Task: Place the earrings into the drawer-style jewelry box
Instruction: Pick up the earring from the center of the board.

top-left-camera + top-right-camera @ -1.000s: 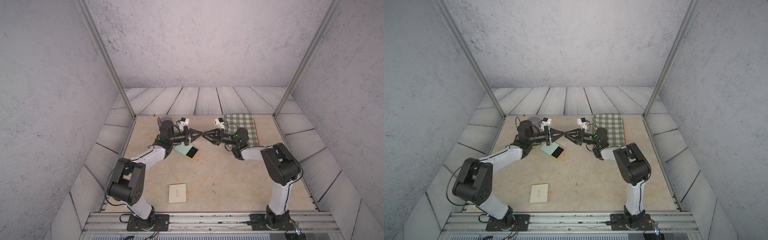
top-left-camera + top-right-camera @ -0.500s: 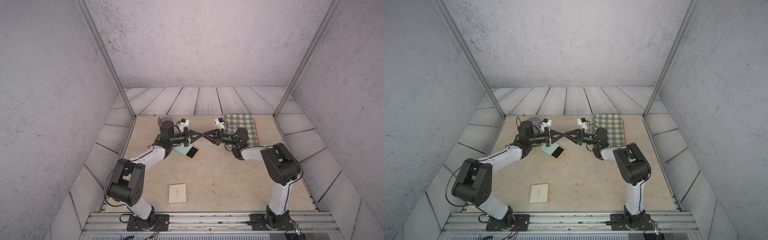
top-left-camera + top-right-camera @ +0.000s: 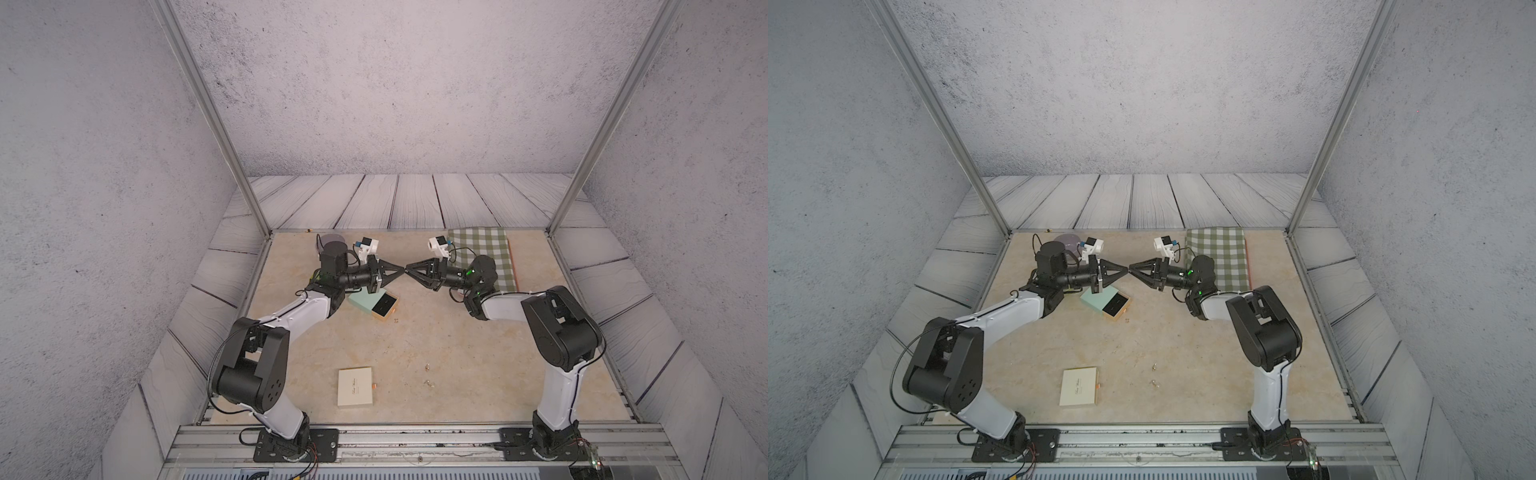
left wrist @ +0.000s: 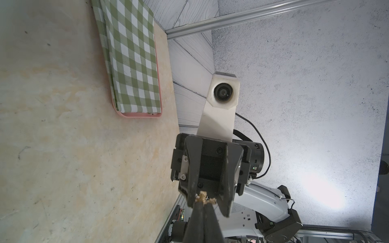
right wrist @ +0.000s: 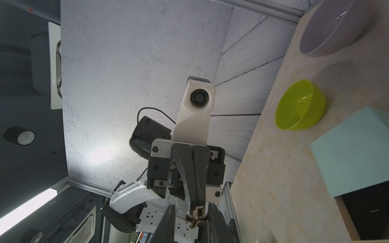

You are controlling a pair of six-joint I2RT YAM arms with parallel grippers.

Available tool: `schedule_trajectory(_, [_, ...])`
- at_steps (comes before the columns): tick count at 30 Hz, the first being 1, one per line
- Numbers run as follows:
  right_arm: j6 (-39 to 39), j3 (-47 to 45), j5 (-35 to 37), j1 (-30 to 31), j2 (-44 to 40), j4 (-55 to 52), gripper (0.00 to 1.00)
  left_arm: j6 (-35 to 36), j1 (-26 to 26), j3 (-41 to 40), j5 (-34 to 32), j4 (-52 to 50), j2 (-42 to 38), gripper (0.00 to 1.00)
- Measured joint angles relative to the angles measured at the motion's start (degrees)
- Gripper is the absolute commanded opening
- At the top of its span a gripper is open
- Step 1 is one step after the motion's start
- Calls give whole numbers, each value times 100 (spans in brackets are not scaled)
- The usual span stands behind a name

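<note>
My left pincer point(image 3: 402, 270) is clenched tight on a small gold earring point(image 4: 203, 197), pinched at the very tips; in the left wrist view the little piece sticks out just past my closed fingertips point(image 4: 201, 212). My right pincer point(image 3: 408, 276) meets it tip to tip above the surface point(image 3: 457, 353), and both top views show the two noses touching or all but touching in mid-air between my arms. Its jaws are parted a little, set around the same earring point(image 5: 196, 216). In the right wrist view the gold piece sits between my right fingertips point(image 5: 168, 218), but whether they press on it I cannot tell.

More earrings point(image 3: 429, 376) lie loose on the surface, well apart from both pincers, as a few tiny glints toward the near edge; another speck point(image 3: 1128, 320) lies just beside the drawer-style jewelry box point(image 3: 374, 302). That box, pale green with its dark-lined drawer pulled partly out, rests on the surface below my left wrist. A flat cream box point(image 3: 355, 387) lies nearer the rail, closed. Behind my right arm a green checked cloth point(image 3: 484, 253) lies on a pink tray point(image 4: 139, 114). The right wrist view also shows a lime bowl point(image 5: 301, 105) and a grey bowl point(image 5: 334, 27) standing apart near the far edge.
</note>
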Motion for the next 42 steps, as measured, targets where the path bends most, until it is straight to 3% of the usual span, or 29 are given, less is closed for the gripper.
schedule_trajectory(37, [26, -13, 39, 22, 0, -63, 17, 2, -2, -7, -17, -22, -11, 0])
schedule_trajectory(38, [17, -13, 44, 22, -2, -96, 16, 7, -2, -9, -26, -26, -11, 5])
schedule_trajectory(42, [-164, -59, 74, 35, -94, -431, 12, 157, 0, -31, -96, -181, -11, 41])
